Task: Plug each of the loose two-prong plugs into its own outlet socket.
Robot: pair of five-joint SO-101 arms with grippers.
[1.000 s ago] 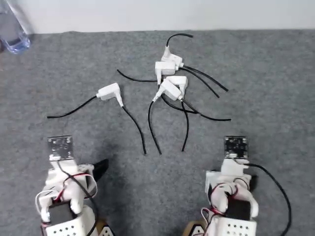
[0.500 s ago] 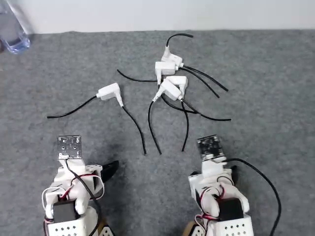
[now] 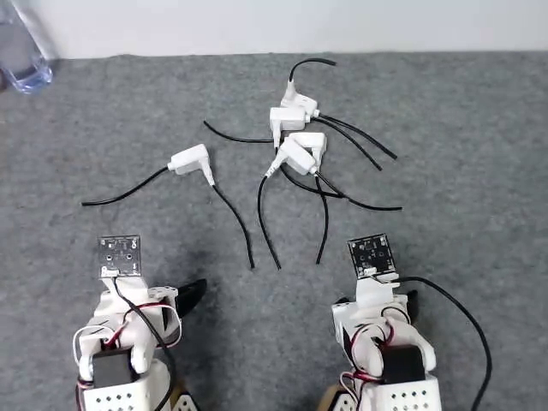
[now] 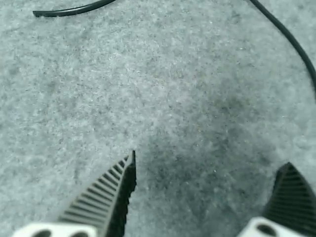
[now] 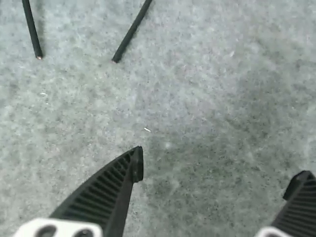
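**Crossed cords are your main hazard**

Your left pincer (image 4: 210, 163) is spread wide with nothing in it, low over bare mat (image 3: 479, 128). The lone plug (image 3: 188, 160) lies well ahead of it, a little toward your other arm. Its cord (image 3: 241, 231) trails back to end near the pincer. If you close on that cord rather than the white body, the plug will probably swing or drag instead of lifting. The body also looks light enough to skid on the mat at a glancing touch.

The cluster (image 3: 293, 128) of white pieces sits well ahead of your right pincer (image 5: 219, 163), off toward the left arm's side. The pieces touch or overlap and their cords cross. From here you cannot tell which are plugs and which are sockets, or whether any pair is already mated. Lift one piece and the crossed cords may haul its neighbours along or twist it out of line.

Your right pincer is also spread and empty, with two cord ends (image 5: 129, 33) just ahead of it. If you send both arms into the cluster together, they may foul each other.
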